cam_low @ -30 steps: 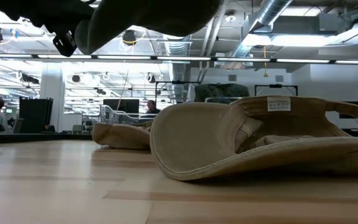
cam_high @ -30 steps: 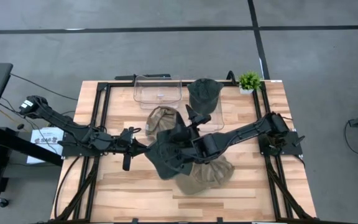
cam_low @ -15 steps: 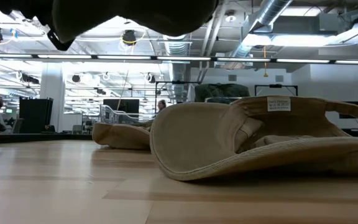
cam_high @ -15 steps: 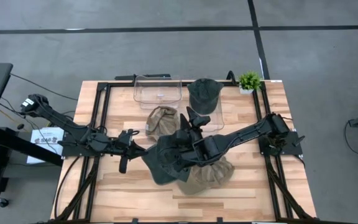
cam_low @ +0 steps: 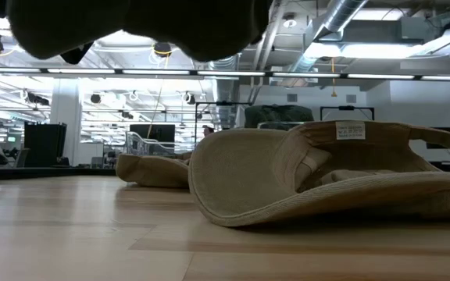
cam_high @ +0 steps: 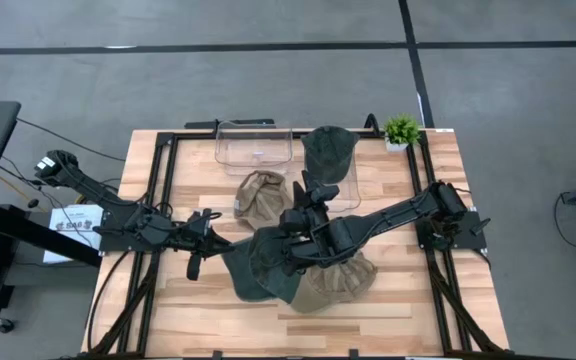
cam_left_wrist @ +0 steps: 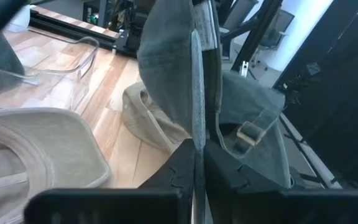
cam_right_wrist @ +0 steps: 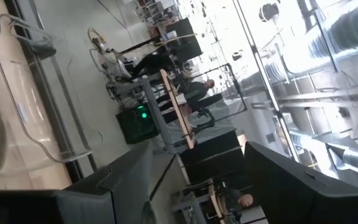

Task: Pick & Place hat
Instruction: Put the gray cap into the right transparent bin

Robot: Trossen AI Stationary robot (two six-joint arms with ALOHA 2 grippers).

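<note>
A dark green hat [cam_high: 266,268] hangs in the air over the table's middle, filling the top of the low view [cam_low: 139,23]. My left gripper [cam_high: 215,241] is shut on the hat's left edge. My right gripper [cam_high: 316,187] stands open just beyond the hat, tipped upward, with nothing between its fingers [cam_right_wrist: 194,152]. A tan hat [cam_high: 336,285] lies brim-down on the table below the green one and shows near in the low view [cam_low: 326,172]. My left gripper pinches the green hat's brim edge [cam_left_wrist: 197,134] between its two shut fingers [cam_left_wrist: 180,167], coming level from the table's left. The brim stands edge-on in the pinch. The crown and its buckled strap [cam_left_wrist: 248,131] hang beyond the fingers, clear of the table.
A second tan hat [cam_high: 261,196] lies toward the far side. Two clear bins [cam_high: 254,146] stand at the far edge; the right-hand bin [cam_high: 353,186] holds another dark green hat [cam_high: 329,149]. A small potted plant [cam_high: 401,130] stands at the far right corner.
My left gripper has drawn back toward the table's left and near edges, keeping its hold. The green hat has come with it, moving toward the near edge and off my right arm, and now covers more of the tan hat.
</note>
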